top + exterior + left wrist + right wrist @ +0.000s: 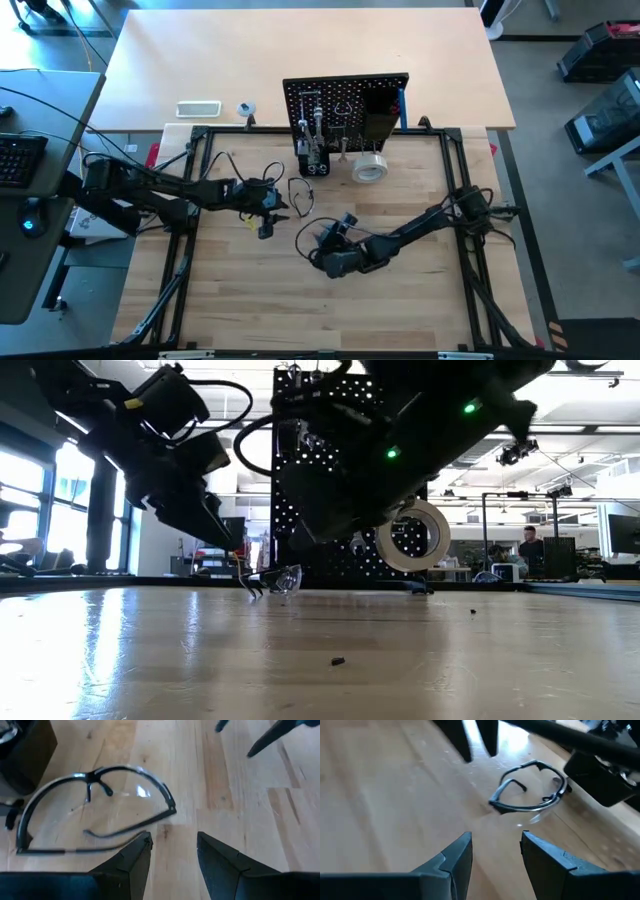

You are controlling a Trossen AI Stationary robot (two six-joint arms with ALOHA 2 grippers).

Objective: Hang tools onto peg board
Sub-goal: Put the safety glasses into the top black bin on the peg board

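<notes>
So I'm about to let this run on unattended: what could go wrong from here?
1. The safety glasses lie on the table with both temples folded in; the open left claw, empty beside that thin frame, may push them away rather than catch them.
2. The right claw, open and empty, points at the same glasses, so the arms could collide.
3. The peg board already looks crowded with tools and a tape roll.

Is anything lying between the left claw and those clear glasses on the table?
Nothing visible. The left gripper stands open just short of the safety glasses, with only bare wooden table between them. The right gripper also faces the glasses, farther off, open and empty.
</notes>
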